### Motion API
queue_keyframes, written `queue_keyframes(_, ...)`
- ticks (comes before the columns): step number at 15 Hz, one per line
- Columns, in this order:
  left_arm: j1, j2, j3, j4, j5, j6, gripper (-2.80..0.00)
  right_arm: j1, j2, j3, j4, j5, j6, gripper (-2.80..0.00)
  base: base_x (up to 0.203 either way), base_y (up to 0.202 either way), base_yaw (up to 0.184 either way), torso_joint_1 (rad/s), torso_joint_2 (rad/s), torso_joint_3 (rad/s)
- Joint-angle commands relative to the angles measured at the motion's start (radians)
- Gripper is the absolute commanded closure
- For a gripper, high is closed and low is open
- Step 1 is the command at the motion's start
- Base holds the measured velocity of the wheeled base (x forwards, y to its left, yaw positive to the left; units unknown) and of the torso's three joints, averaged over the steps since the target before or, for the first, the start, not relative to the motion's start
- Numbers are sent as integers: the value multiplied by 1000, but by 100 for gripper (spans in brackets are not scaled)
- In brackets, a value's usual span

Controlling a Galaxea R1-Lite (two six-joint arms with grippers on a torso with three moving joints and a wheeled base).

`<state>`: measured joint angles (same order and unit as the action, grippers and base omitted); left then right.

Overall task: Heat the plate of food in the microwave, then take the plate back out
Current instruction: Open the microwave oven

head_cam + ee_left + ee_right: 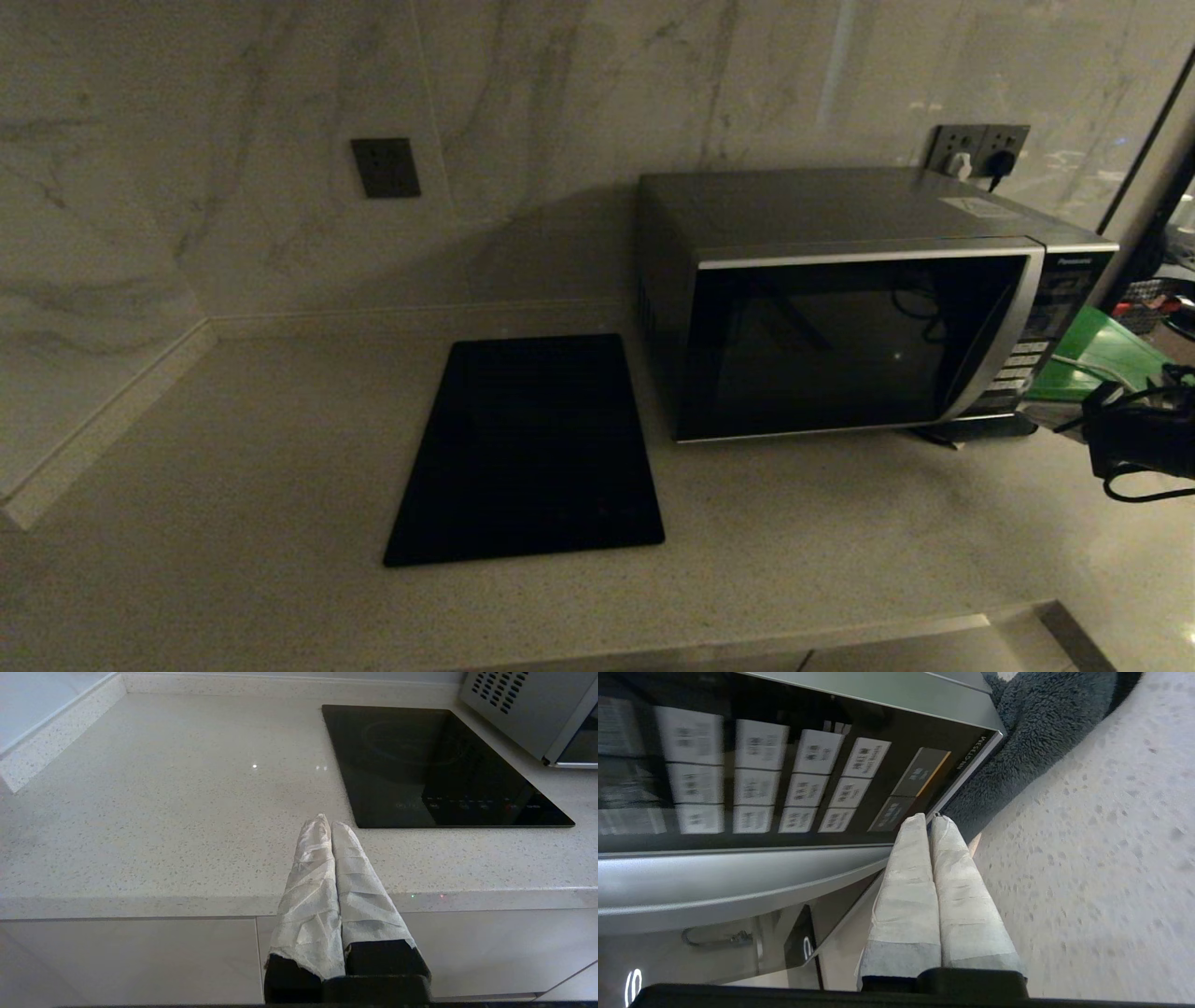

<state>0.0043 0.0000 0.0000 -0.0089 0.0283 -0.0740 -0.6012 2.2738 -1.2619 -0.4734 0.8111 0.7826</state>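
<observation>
The silver-grey microwave (840, 308) stands on the counter at the right with its dark glass door closed. The plate of food is out of view; nothing shows through the glass. My right gripper (930, 817) is shut and empty. Its cloth-wrapped tips are at the lower corner of the button panel (761, 774), beside a dark button (893, 813); whether they touch it I cannot tell. In the head view that arm (1144, 434) shows at the right edge. My left gripper (329, 822) is shut and empty, parked over the counter's front edge.
A flat black cooktop (532, 448) lies left of the microwave. A green board (1092, 359) leans behind its right side. A dark fuzzy cloth (1031, 732) lies by the microwave's base. Wall sockets (976, 149) hold plugs. The counter meets a raised ledge (103, 420) at the left.
</observation>
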Motion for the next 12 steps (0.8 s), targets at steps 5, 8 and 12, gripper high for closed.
queue_keyframes(5, 0, 2, 0, 0, 1, -1, 0, 27, 70, -52, -22, 5, 14, 0, 0, 0, 0, 0, 0, 0)
queue_keyframes(8, 0, 2, 0, 0, 1, -1, 0, 46, 85, -75, -22, 5, 18, 0, 0, 0, 0, 0, 0, 0)
queue_keyframes(12, 0, 2, 0, 0, 1, -1, 0, 63, 99, -99, -22, 3, 19, 0, 0, 0, 0, 0, 0, 0)
